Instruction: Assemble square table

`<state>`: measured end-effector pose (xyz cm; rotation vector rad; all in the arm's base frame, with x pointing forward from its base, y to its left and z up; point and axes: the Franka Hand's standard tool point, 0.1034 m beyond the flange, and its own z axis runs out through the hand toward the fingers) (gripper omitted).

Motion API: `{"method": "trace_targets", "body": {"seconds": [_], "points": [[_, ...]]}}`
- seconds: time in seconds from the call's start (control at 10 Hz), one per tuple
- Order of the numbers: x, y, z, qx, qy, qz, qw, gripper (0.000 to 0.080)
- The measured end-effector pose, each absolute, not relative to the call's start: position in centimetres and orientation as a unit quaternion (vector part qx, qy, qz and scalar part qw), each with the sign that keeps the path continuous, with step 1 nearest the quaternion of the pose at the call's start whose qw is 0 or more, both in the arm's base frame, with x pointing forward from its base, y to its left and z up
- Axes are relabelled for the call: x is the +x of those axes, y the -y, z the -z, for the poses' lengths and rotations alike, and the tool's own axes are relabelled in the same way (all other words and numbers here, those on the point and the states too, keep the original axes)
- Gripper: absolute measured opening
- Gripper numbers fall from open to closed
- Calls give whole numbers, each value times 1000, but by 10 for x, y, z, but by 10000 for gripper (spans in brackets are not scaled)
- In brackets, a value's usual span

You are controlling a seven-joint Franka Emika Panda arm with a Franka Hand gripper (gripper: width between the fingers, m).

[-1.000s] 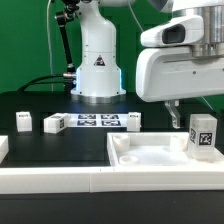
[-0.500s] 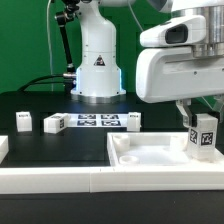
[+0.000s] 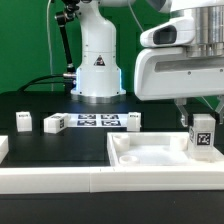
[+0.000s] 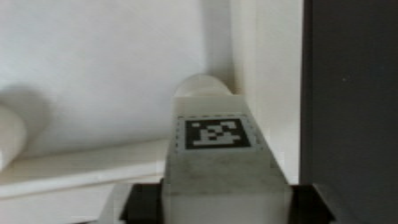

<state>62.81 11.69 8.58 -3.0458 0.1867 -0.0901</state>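
Fingers [image 4: 135, 207]: closed on one leg block, a dark pad pressed against each of its sides in the wrist view.
Held leg [image 3: 203, 134]: upright with its tag toward the exterior camera, over the table top's corner at the exterior view's right. How far it is screwed in cannot be told.
Table top [image 3: 150, 158]: lies rim-up on the desk [image 3: 60, 142] at the front of the exterior view, with nothing seen fixed to it.
Loose legs: the left loose leg [image 3: 23, 121] and middle loose leg [image 3: 54, 123] lie on their sides just beside the marker board [image 3: 98, 121] on the exterior view's left. The right loose leg [image 3: 134, 119] lies on the board's other side. All three are well apart from the table top.
Progress (judged): early. No leg appears attached, and the held leg looks like the first one, already in its corner and being screwed in. Tightening it and fetching the other three remain.
Exterior view only: the layout of the table top and the three waiting legs.
Wrist view only: the grip itself, and a rounded corner socket beyond the leg, close to the tray's rim, with dark desk beyond. The held leg's own socket is not clearly visible.
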Motion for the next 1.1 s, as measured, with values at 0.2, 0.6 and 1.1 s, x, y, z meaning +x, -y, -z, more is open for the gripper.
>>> {"method": "trace_targets", "body": {"seconds": [0.2, 0.6, 1.1], "points": [[628, -116, -86, -986, -156, 28, 52, 290], [629, -113, -85, -942, -328, 20, 65, 291], [625, -118, -84, -843, -533, -2, 68, 291]]}}
